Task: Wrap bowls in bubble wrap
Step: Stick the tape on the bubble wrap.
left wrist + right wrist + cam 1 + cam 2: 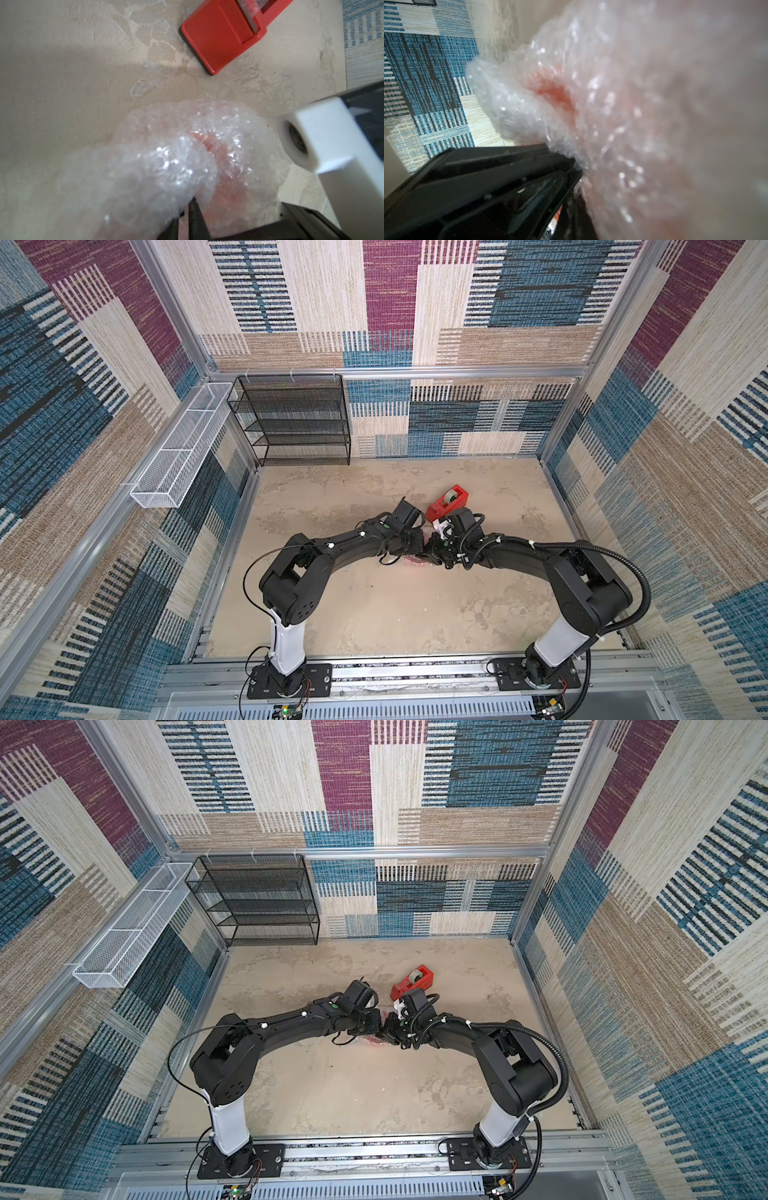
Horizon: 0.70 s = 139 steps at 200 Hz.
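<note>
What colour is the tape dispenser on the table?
Red; the tape dispenser shows best in the left wrist view.

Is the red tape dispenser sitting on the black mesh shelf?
No, the red tape dispenser stands on the tabletop, apart from the black mesh shelf at the back.
</note>
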Each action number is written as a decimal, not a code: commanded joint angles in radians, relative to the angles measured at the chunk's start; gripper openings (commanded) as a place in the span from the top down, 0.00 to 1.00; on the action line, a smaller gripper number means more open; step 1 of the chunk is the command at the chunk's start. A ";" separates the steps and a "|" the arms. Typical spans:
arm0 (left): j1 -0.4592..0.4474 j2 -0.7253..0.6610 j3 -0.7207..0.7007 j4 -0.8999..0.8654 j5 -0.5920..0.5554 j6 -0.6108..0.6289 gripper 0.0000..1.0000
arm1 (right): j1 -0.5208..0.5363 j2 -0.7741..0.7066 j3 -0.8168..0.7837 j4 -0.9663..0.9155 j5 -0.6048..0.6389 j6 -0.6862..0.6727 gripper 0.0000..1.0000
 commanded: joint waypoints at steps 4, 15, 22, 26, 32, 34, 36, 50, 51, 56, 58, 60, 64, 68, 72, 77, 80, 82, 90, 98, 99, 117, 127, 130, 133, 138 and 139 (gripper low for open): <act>-0.001 0.024 0.000 -0.028 -0.004 0.013 0.86 | 0.001 -0.010 0.019 0.011 0.020 -0.027 0.99; -0.001 0.031 -0.003 -0.027 -0.007 0.012 0.86 | 0.001 -0.011 0.020 0.002 0.025 -0.033 0.98; 0.000 0.034 -0.007 -0.027 -0.012 0.011 0.87 | 0.002 -0.014 0.023 -0.002 0.031 -0.037 0.97; -0.001 0.034 -0.009 -0.025 -0.014 0.011 0.87 | 0.002 -0.015 0.025 -0.006 0.034 -0.039 0.96; -0.001 0.035 -0.012 -0.024 -0.015 0.010 0.87 | 0.002 -0.018 0.026 -0.010 0.034 -0.044 0.94; -0.001 0.036 -0.012 -0.024 -0.016 0.009 0.87 | 0.001 -0.019 0.027 -0.011 0.034 -0.046 0.93; -0.001 0.037 -0.013 -0.024 -0.017 0.009 0.87 | 0.002 -0.021 0.028 -0.011 0.036 -0.049 0.92; -0.001 0.041 -0.013 -0.025 -0.020 0.008 0.88 | 0.001 -0.030 0.035 -0.024 0.042 -0.061 0.87; -0.001 0.041 -0.013 -0.025 -0.020 0.008 0.88 | 0.001 -0.031 0.036 -0.025 0.043 -0.061 0.86; 0.000 0.044 -0.011 -0.027 -0.020 0.007 0.88 | 0.002 -0.035 0.039 -0.027 0.045 -0.066 0.83; -0.001 0.045 -0.010 -0.027 -0.020 0.008 0.88 | 0.002 -0.036 0.040 -0.029 0.045 -0.068 0.82; -0.001 0.046 -0.010 -0.028 -0.020 0.008 0.88 | 0.001 -0.038 0.041 -0.031 0.047 -0.070 0.80; -0.001 0.047 -0.009 -0.028 -0.021 0.008 0.88 | 0.001 -0.041 0.044 -0.035 0.049 -0.073 0.79; -0.001 0.047 -0.009 -0.029 -0.023 0.007 0.88 | 0.002 -0.044 0.047 -0.041 0.054 -0.077 0.77; -0.001 0.048 -0.008 -0.030 -0.024 0.005 0.88 | 0.001 -0.047 0.051 -0.045 0.055 -0.080 0.76; 0.000 0.046 -0.009 -0.031 -0.026 0.004 0.88 | 0.001 -0.050 0.054 -0.049 0.058 -0.083 0.74; 0.000 0.046 -0.009 -0.031 -0.026 0.005 0.88 | 0.001 -0.052 0.056 -0.052 0.059 -0.084 0.72; -0.001 0.046 -0.009 -0.031 -0.026 0.005 0.88 | 0.002 -0.053 0.057 -0.055 0.061 -0.085 0.71; -0.001 0.045 -0.008 -0.034 -0.029 0.003 0.88 | 0.001 -0.059 0.062 -0.064 0.063 -0.087 0.69; -0.001 0.043 -0.008 -0.035 -0.032 0.003 0.88 | 0.001 -0.062 0.065 -0.071 0.066 -0.088 0.69; -0.001 0.042 -0.008 -0.035 -0.032 0.003 0.88 | 0.001 -0.063 0.065 -0.071 0.066 -0.088 0.68; -0.001 0.040 -0.006 -0.036 -0.031 0.004 0.89 | 0.002 -0.076 0.065 -0.080 0.072 -0.088 0.67; -0.001 0.038 -0.006 -0.035 -0.029 0.003 0.89 | 0.002 -0.085 0.065 -0.082 0.074 -0.087 0.67; -0.001 0.038 -0.006 -0.035 -0.029 0.003 0.89 | 0.001 -0.088 0.065 -0.082 0.074 -0.087 0.67; -0.001 0.038 -0.006 -0.035 -0.029 0.003 0.89 | 0.001 -0.091 0.065 -0.083 0.075 -0.087 0.67; -0.001 0.038 -0.006 -0.035 -0.029 0.003 0.89 | 0.001 -0.095 0.065 -0.085 0.076 -0.087 0.67; -0.001 0.037 -0.006 -0.035 -0.028 0.003 0.89 | 0.001 -0.094 0.065 -0.085 0.077 -0.087 0.67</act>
